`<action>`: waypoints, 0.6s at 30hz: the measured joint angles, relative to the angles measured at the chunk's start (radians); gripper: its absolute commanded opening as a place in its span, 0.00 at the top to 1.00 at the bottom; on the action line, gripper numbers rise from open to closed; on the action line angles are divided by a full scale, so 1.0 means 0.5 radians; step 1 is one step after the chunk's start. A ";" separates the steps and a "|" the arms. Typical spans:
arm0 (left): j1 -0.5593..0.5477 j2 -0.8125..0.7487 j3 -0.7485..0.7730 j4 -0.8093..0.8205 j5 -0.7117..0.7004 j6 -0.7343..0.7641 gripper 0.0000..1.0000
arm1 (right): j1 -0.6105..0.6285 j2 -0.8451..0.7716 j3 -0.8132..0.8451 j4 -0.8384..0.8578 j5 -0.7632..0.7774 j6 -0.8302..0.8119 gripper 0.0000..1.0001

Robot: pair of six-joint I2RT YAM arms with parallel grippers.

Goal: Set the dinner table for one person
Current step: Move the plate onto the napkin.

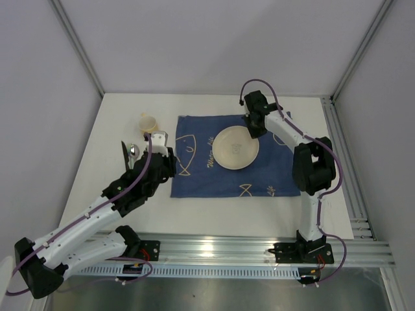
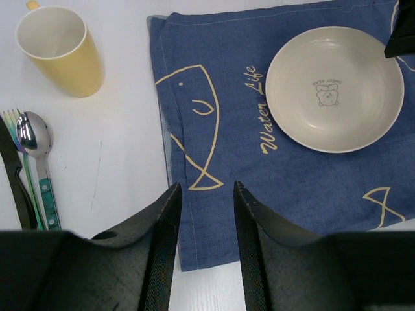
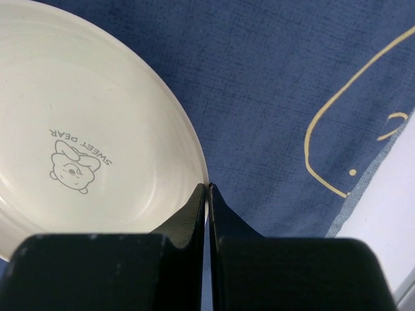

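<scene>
A cream plate [image 1: 237, 148] with a bear print lies on a dark blue cloth [image 1: 214, 178] in the middle of the white dinner table [image 1: 214, 210]. My right gripper [image 3: 207, 188] is shut on the plate [image 3: 84, 129] at its far right rim, one finger inside the rim and one outside. In the top view the right gripper [image 1: 251, 131] sits at that rim. My left gripper [image 2: 206, 186] hangs open above the cloth's [image 2: 227, 129] left edge near its front corner. Nothing is between its fingers. In the top view the left gripper [image 1: 171, 163] is at that edge.
A yellow cup [image 2: 58, 48] stands upright left of the cloth's far corner. Nearer, a spoon [image 2: 35, 139], a fork [image 2: 13, 120] and a black-handled knife [image 2: 14, 172] lie side by side on the table. Silver frame rails [image 1: 259, 249] run along the near edge.
</scene>
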 measured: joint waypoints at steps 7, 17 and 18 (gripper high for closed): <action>0.000 0.000 0.000 0.003 0.001 0.002 0.58 | 0.017 0.000 -0.031 0.019 -0.108 -0.007 1.00; 0.000 0.033 0.000 0.014 0.011 0.003 0.58 | 0.016 0.000 -0.066 -0.004 -0.179 -0.055 1.00; 0.000 0.040 0.000 0.014 0.016 0.004 0.59 | 0.016 0.000 -0.075 -0.005 -0.175 -0.057 1.00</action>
